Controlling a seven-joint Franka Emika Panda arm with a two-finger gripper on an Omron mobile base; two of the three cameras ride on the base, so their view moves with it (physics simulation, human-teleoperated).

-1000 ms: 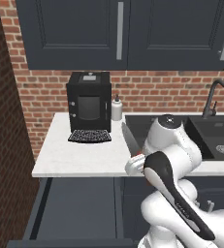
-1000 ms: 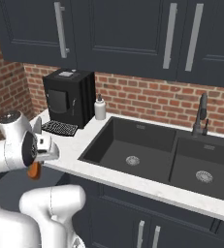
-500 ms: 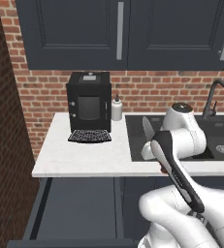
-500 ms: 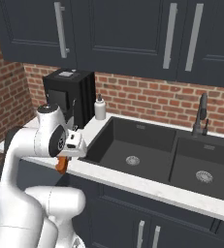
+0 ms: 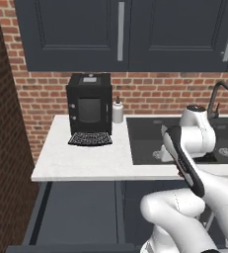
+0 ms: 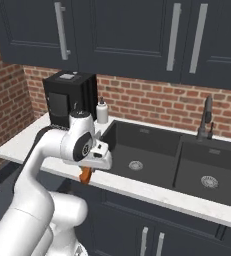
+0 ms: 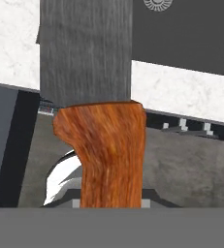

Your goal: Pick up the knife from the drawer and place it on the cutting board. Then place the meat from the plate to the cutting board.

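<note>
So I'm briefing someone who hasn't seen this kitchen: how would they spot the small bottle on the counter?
Find the white counter under the brick wall, left of the dark sink. At its back stands a black coffee machine; the bottle stands beside it, on the sink side. It is the one small whitish thing there, with a dark pump top.

Knife point(image 7: 99, 97) with grainy orange wood handle and brushed matt grey metal blade, speckled white marble-look counter point(image 7: 181, 92) beyond it

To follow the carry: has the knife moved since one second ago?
Yes. In the right base view the knife, under the pincer, has shifted right, from beside the coffee machine toward the sink.
</note>
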